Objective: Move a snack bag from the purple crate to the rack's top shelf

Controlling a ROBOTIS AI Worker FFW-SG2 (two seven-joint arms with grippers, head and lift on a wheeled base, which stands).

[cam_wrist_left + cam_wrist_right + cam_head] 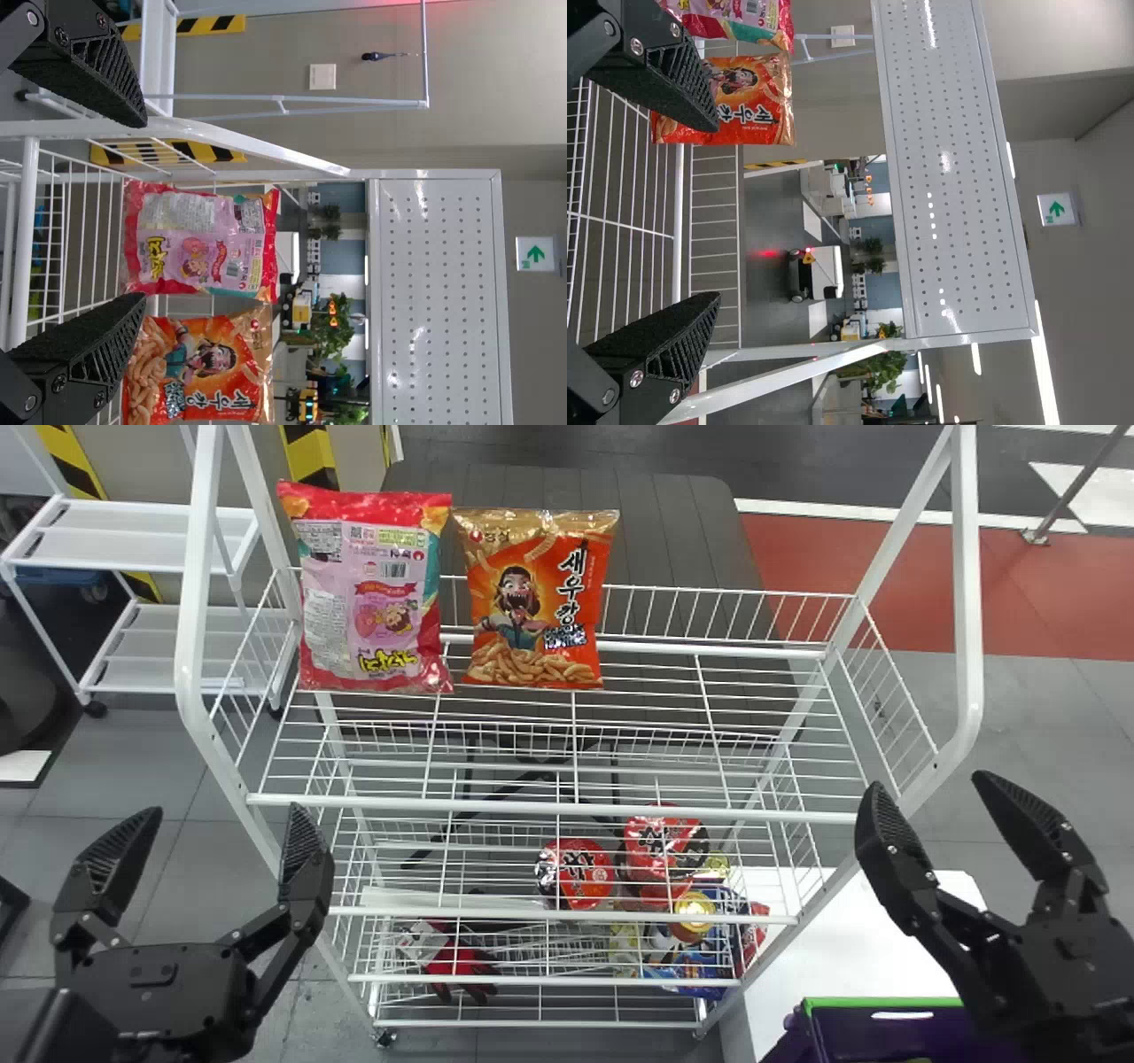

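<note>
Snack bag of orange film, standing just beside a pink bag on the rack's top shelf; both hands released

Both bags stand near the back guard, printed faces toward the robot. The left hand is spread wide before the rack's left side; the right hand is likewise spread, holding nothing, near the right post, with the purple crate below it. Which bag the task means cannot be told, nor can the crate's contents.

Step in hand, as judged: either a fresh pick from the crate or, if the orange one is the delivery, a clean retreat. For a pick, the right hand should turn down over the crate, pass inside the green rim and close gently on the bag's upper seam, since puffed film may slip or crush. The lift should clear the front rail before moving inward, and the bag be set down bottom edge first, beside the orange one, without nudging it. For a retreat, the spread hand should back straight out, away from post and film.
</note>
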